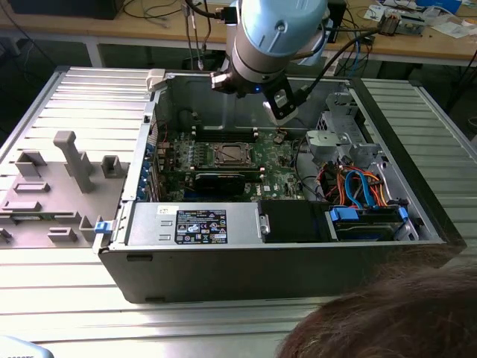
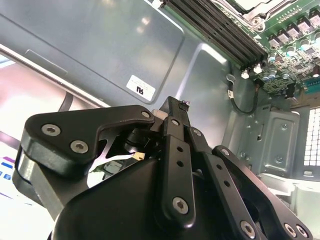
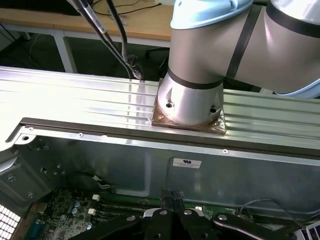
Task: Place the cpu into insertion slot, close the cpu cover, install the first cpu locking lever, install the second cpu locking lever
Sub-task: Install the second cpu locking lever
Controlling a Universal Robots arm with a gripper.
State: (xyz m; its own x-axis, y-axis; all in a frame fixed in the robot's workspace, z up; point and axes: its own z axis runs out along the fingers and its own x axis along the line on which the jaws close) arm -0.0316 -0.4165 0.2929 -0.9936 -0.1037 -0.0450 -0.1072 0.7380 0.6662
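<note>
The open computer case (image 1: 141, 149) lies on its side with the green board inside. At the board's middle is the insertion slot (image 1: 231, 155), where a silvery-grey square top shows inside a pale metal frame; I cannot tell the cpu from the cpu cover there. A corner of that socket frame (image 2: 250, 6) shows in the second wrist view. My gripper (image 1: 282, 110) hangs above the board's far edge, up and to the exterior view's right of the slot. Its black fingers (image 2: 176, 107) meet at the tips in both wrist views, shut with nothing seen between them (image 3: 171, 194).
A power supply (image 1: 197, 224) with a label fills the case's near side, beside a drive cage with blue and orange cables (image 1: 365, 194). Black memory slots (image 2: 220, 30) run beside the socket. A grey fixture tray (image 1: 59, 179) lies at the exterior view's left. A person's hair (image 1: 387, 313) is in front.
</note>
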